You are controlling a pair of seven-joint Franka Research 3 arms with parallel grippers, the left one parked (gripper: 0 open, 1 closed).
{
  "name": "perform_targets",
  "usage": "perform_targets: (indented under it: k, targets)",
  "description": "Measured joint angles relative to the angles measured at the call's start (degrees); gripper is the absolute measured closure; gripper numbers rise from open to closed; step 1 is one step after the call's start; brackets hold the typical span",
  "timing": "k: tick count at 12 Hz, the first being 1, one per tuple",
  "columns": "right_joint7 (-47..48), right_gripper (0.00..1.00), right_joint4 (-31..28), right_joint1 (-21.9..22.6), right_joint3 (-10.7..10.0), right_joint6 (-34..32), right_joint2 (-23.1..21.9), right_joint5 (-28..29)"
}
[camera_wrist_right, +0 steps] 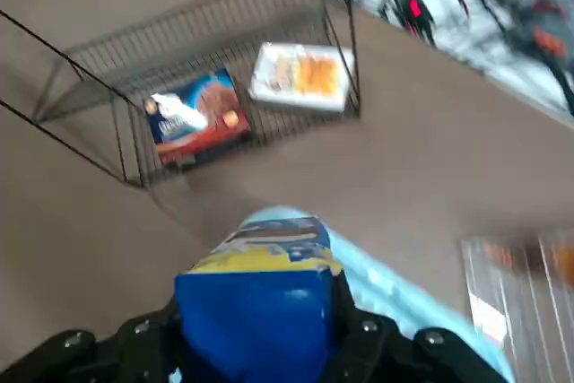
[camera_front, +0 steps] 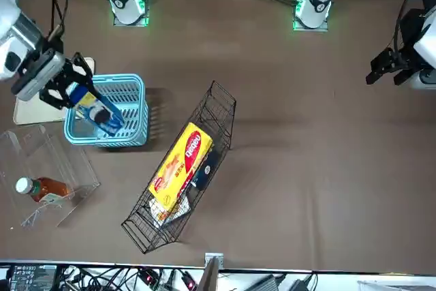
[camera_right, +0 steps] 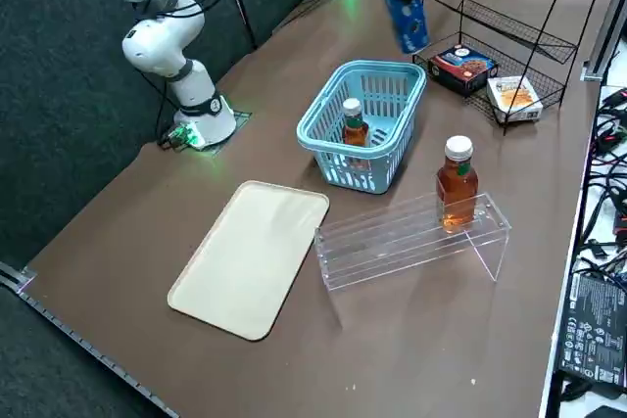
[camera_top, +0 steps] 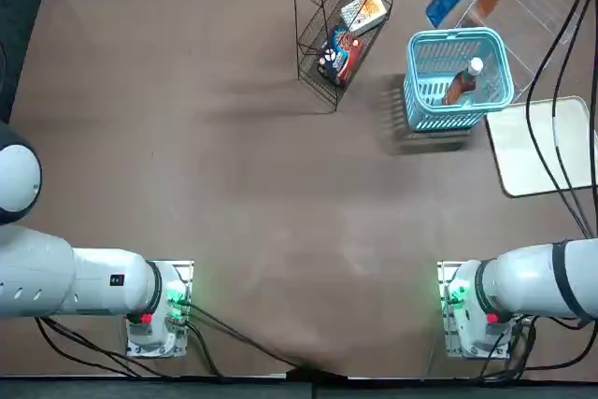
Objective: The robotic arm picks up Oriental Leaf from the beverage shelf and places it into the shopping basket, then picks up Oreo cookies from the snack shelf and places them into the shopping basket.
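From here I see the dark two-finger right gripper (camera_wrist_right: 256,334) clamped on the bright blue rectangular cookie packet (camera_wrist_right: 256,302), held above the light blue slotted plastic basket (camera_right: 364,124). Inside the basket (cap and all) is a white-capped bottle of amber-brown tea (camera_right: 355,124).

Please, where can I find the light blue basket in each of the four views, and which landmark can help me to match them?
Top view: upper right, the basket.
Front view: left, upper half.
Right side view: centre, slightly above the middle.
Right wrist view: partly visible, behind the blue packet held by the right gripper.
Shared landmark: the black wire rack, in all four views.
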Motion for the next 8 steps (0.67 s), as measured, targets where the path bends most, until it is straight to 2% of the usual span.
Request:
perform_targets:
  k: [4,8]
  targets:
    - [19.9,0.46,5.0,0.1,1.4,-12.5,-1.0,-10.6]
    - [37.7,0.46,5.2,0.2,5.2,-18.0,-0.7,-17.5]
